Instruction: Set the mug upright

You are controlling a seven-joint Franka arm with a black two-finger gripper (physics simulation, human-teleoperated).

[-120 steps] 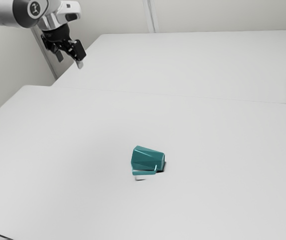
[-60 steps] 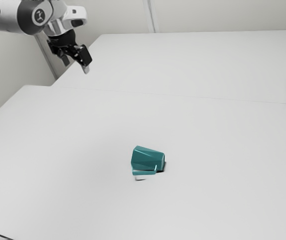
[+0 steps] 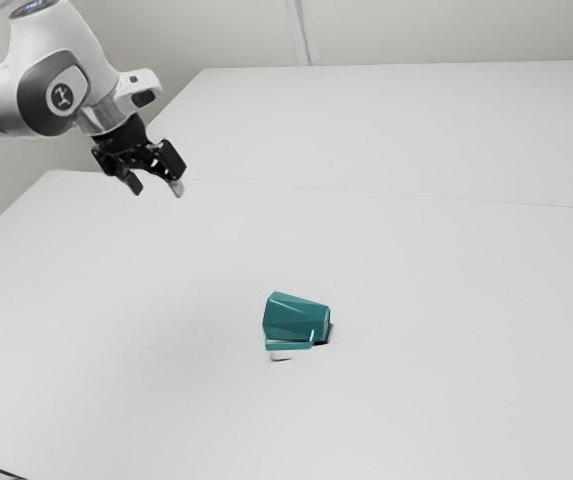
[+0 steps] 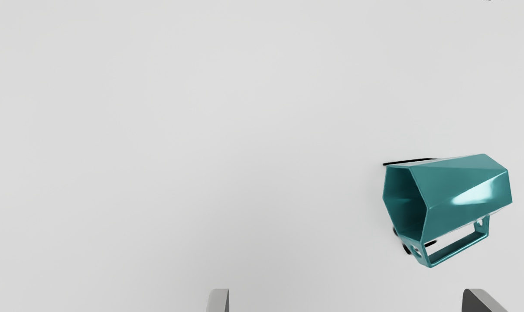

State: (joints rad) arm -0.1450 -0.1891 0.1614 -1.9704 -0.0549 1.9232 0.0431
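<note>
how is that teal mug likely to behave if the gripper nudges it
The mug looks stiff, judging by its crisp flat facets. Lying on its side, it would probably slide or rock rather than roll freely, since the handle juts out.

One teal mug [image 4: 470, 186] with one handle [image 4: 458, 249]; one robot arm [image 3: 56, 90] with one gripper [image 3: 156, 189], bearing two fingers [image 4: 218, 301]; one near tabletop [image 3: 446, 300]; one far white surface [image 3: 386, 120].

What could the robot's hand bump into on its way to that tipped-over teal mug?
Nothing visible: between the open gripper, raised above the table, and the mug lying on its side, both views show bare tabletop.
</note>
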